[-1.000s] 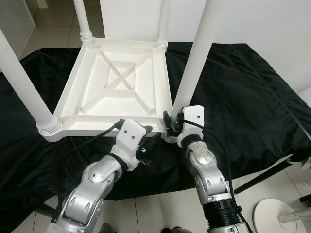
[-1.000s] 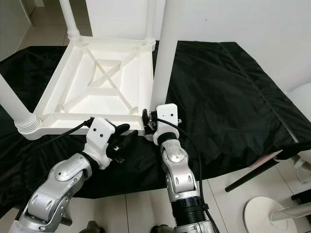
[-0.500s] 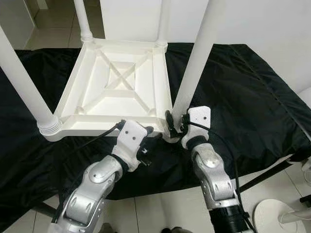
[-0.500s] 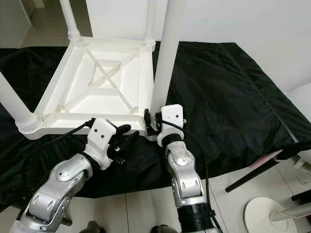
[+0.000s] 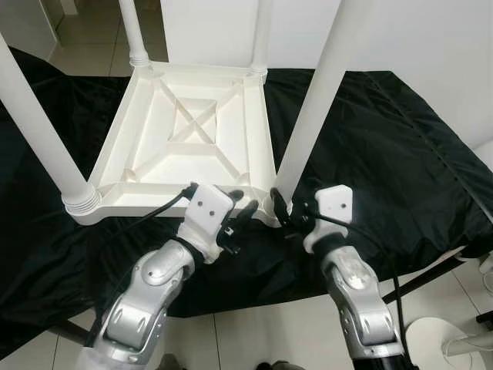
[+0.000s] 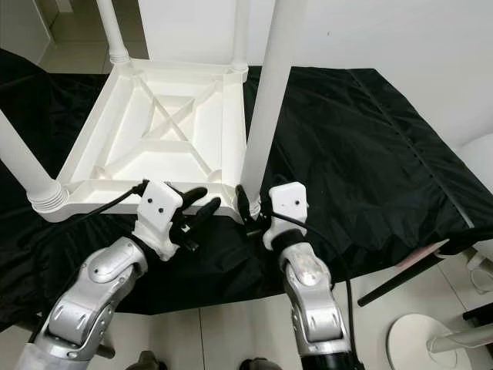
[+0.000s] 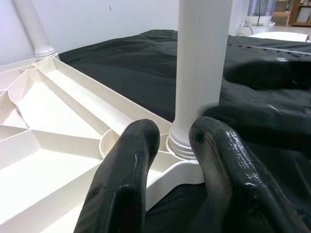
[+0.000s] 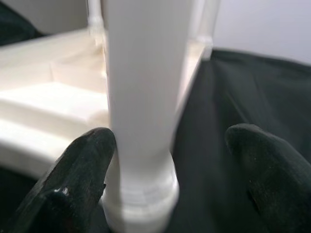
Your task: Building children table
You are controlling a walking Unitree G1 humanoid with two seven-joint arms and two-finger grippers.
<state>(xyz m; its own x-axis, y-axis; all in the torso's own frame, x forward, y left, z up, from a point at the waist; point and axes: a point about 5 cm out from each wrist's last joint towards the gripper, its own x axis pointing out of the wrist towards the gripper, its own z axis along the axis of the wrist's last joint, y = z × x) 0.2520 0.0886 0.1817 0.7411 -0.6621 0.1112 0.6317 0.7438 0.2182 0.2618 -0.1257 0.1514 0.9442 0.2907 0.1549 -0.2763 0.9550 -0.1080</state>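
I see the white children table (image 5: 192, 139) lying upside down on a black cloth (image 5: 385, 139), with its legs pointing up. The near right leg (image 5: 312, 108) stands in its corner socket, just in front of my two arms. My right gripper (image 5: 283, 214) is at the base of this leg; in the right wrist view its fingers (image 8: 80, 174) are spread wide, one on each side of the leg, and they do not close on it. My left gripper (image 5: 237, 217) is at the near edge of the table frame, just left of the same corner. Its fingers (image 7: 129, 179) are a little apart and hold nothing.
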